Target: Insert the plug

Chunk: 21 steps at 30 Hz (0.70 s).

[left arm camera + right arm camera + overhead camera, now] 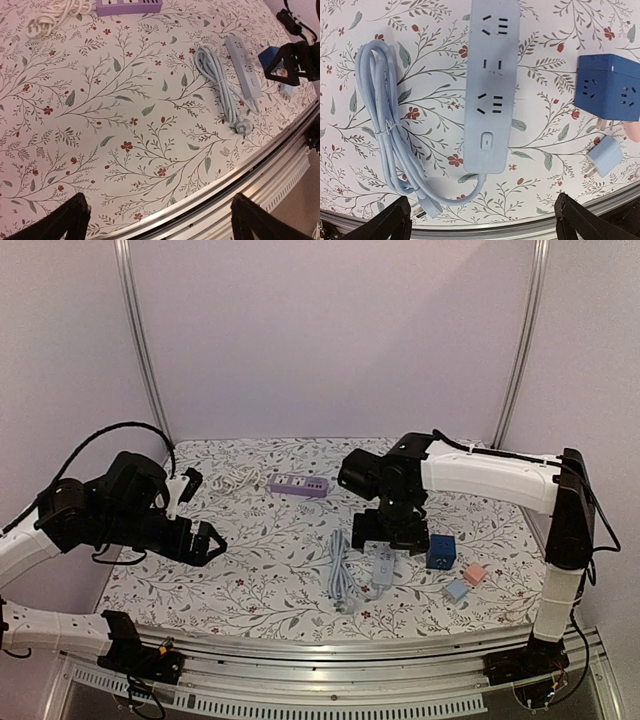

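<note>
A pale blue power strip (490, 85) lies flat on the flowered table, its sockets facing up; it also shows in the top view (383, 566) and the left wrist view (243, 67). Its bundled cord (385, 135) lies to its left and ends in a plug (427, 207) near the front edge. My right gripper (482, 220) hovers above the strip's switch end, open and empty; in the top view it (390, 530) is right over the strip. My left gripper (160, 220) is open and empty above the table's left part (205, 540).
A blue cube socket (607, 87), a small pale blue adapter (602, 156) and a pink adapter (474, 574) lie right of the strip. A purple power strip (299, 485) and a white coiled cord (235, 478) lie at the back. The table's metal front rail (260, 165) runs close by.
</note>
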Each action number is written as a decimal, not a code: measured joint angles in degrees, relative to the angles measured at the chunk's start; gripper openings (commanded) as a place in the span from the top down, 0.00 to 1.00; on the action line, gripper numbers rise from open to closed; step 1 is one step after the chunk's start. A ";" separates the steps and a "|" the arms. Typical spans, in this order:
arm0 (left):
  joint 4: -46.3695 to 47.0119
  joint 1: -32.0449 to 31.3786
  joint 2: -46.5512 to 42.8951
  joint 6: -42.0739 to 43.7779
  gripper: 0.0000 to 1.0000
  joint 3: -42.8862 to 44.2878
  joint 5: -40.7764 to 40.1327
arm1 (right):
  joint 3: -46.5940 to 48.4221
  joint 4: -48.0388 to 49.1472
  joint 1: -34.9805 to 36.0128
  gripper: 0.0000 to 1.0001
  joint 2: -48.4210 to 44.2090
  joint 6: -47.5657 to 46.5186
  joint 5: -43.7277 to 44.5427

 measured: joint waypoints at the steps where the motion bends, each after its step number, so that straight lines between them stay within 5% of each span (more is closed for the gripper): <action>1: 0.26 0.00 0.83 0.15 0.00 0.20 0.26 | 0.00 -1.27 -0.02 0.01 -0.76 -0.15 0.85; 21: 8.85 -0.02 24.28 2.21 0.03 14.03 3.74 | -12.50 -5.49 -11.96 0.02 -10.29 -8.15 8.22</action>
